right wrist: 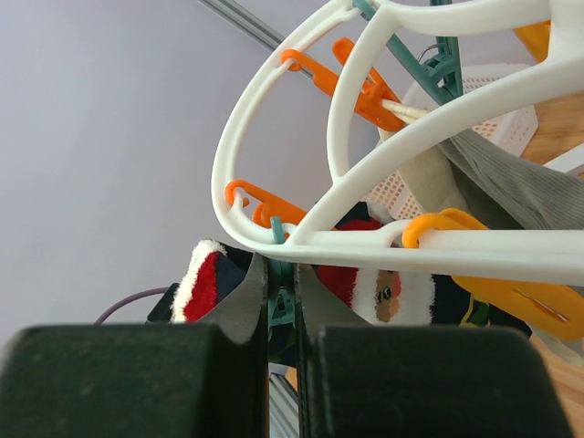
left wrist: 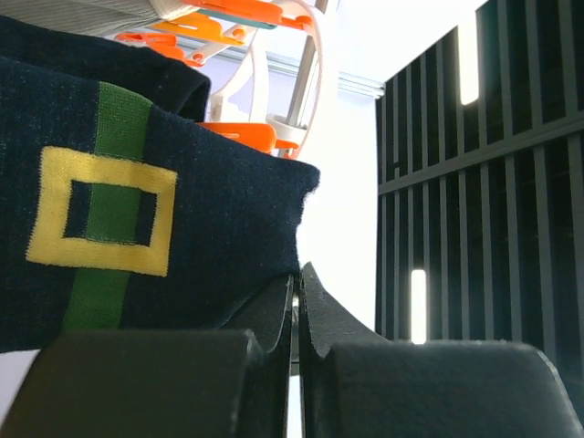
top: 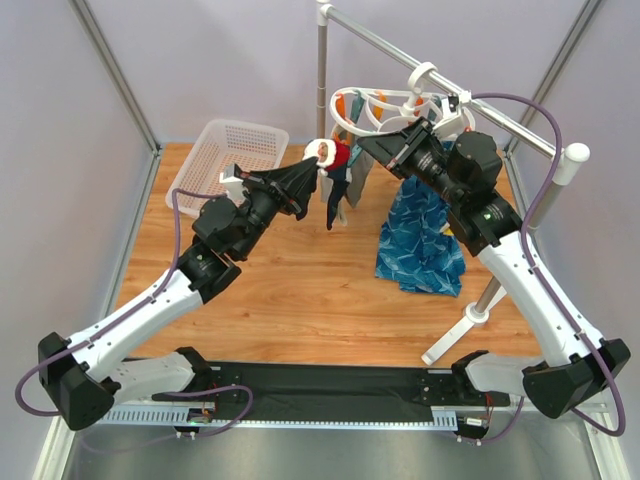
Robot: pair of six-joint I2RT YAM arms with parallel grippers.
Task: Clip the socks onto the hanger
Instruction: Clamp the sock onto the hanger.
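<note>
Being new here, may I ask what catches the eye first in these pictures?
A white hanger with orange pegs hangs from the rail at the back right, beside a blue cloth. The left hand holds a dark sock with a yellow buckle near it, beside a Santa sock. The right hand pinches a teal peg under its rim.

The navy sock is showing a green stripe and yellow square; the white hanger is carrying orange pegs and teal pegs
</note>
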